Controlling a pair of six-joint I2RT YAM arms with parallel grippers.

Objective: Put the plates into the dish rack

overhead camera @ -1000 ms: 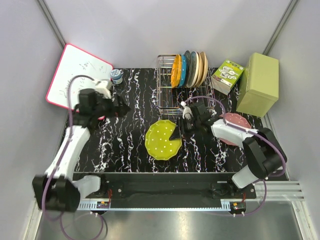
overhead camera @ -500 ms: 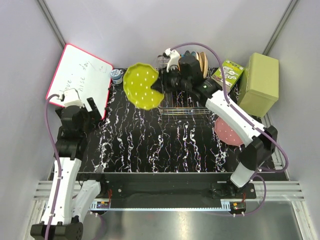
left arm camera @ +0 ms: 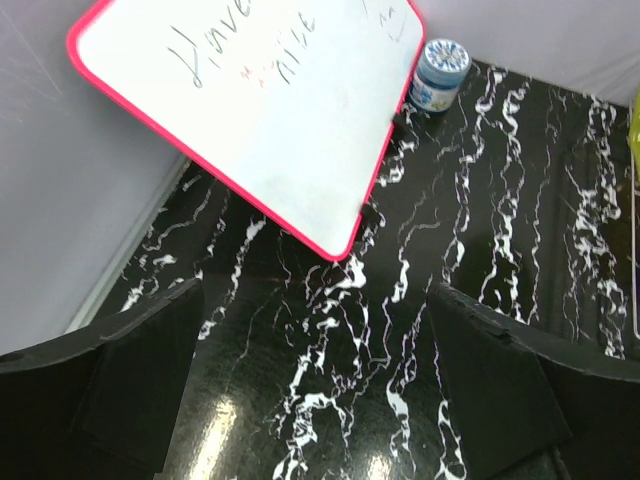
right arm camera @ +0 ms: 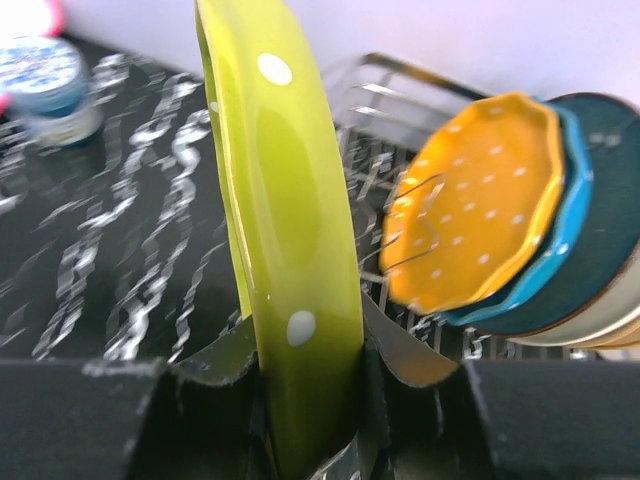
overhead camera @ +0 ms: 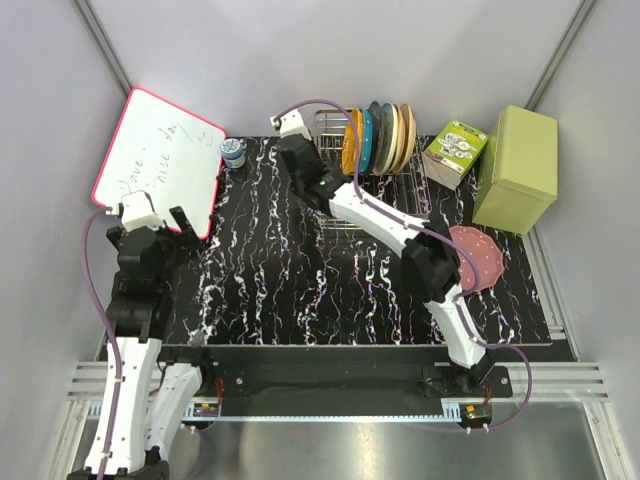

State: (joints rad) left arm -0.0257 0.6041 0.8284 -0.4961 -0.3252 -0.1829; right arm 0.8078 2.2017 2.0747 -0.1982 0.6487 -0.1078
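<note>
Right fingers [right arm camera: 120, 420] are pinching your yellow-green plate [right arm camera: 290, 230] by the dish rack [overhead camera: 390, 190], left fingers [left arm camera: 150, 370] are gaping over the marbled bench [left arm camera: 480, 220].

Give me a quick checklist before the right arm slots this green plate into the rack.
1. Grip: right gripper shut on the yellow-green plate, held on edge: ok.
2. Free slots in the dish rack beside the orange plate: ok.
3. Plate lined up with a slot: cannot tell.
4. Clearance: left gripper open, far from the rack: ok.
5. All plates loaded: not ok, the pink plate lies on the table.
</note>
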